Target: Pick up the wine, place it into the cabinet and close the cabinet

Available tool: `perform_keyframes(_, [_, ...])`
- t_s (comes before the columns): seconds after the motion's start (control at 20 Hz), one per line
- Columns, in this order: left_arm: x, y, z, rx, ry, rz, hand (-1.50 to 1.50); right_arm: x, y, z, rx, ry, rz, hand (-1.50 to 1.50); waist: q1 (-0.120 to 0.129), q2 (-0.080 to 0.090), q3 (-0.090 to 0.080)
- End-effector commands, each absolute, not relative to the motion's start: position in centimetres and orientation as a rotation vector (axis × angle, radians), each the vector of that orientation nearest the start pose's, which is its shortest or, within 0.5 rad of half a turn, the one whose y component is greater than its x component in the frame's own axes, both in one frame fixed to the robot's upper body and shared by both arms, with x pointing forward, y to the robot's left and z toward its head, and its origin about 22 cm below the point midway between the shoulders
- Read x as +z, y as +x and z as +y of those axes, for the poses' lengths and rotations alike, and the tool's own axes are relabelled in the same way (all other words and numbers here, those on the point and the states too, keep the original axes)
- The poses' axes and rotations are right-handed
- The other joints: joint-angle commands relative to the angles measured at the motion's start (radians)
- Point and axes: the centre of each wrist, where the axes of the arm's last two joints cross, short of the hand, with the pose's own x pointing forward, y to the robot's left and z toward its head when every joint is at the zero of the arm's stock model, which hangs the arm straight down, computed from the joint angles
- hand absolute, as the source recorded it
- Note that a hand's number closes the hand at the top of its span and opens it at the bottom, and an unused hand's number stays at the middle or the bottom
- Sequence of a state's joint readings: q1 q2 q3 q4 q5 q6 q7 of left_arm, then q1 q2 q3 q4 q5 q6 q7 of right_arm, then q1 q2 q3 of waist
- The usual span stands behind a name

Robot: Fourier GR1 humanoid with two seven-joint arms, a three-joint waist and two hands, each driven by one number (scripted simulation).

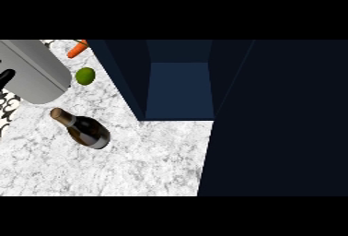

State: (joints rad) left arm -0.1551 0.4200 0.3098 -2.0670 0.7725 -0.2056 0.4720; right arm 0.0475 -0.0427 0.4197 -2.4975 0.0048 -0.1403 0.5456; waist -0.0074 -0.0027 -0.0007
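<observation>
Wine (81,129) sat untouched on bench (136,170) at 8 o'clock of open cabinet (180,90), left hand (5,77) barely showing at 9 o'clock edge, state unreadable; a sideways brush could topple it before any grasp.

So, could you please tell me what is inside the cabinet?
Inside the cabinet only bare blue and dark panels show; the wine is outside on the counter. The cabinet's far part runs out of view.
</observation>
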Motion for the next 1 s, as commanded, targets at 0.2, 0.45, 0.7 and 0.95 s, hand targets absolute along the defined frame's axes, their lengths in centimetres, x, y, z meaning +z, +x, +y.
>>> perform_keyframes(0.2, [17.6,23.3,31.5,-0.142,-0.362,-1.777,-1.50,21.2,8.3,-18.7,0.117,0.290,-1.925,-1.50,-0.012,-0.002,0.000])
perform_keyframes(0.45, [16.0,23.7,33.7,-0.150,-0.337,-1.770,-1.50,21.7,9.0,-18.7,0.123,0.273,-1.946,-1.50,-0.005,-0.001,0.000])
perform_keyframes(0.7, [13.1,23.8,33.2,-0.135,-0.329,-1.736,-1.50,21.5,9.0,-18.2,0.105,0.271,-1.946,-1.50,-0.004,-0.002,0.000])
perform_keyframes(0.95, [12.1,25.4,33.8,-0.171,-0.295,-1.726,-1.50,21.6,8.9,-17.6,0.120,0.279,-1.938,-1.50,-0.006,-0.002,-0.001])
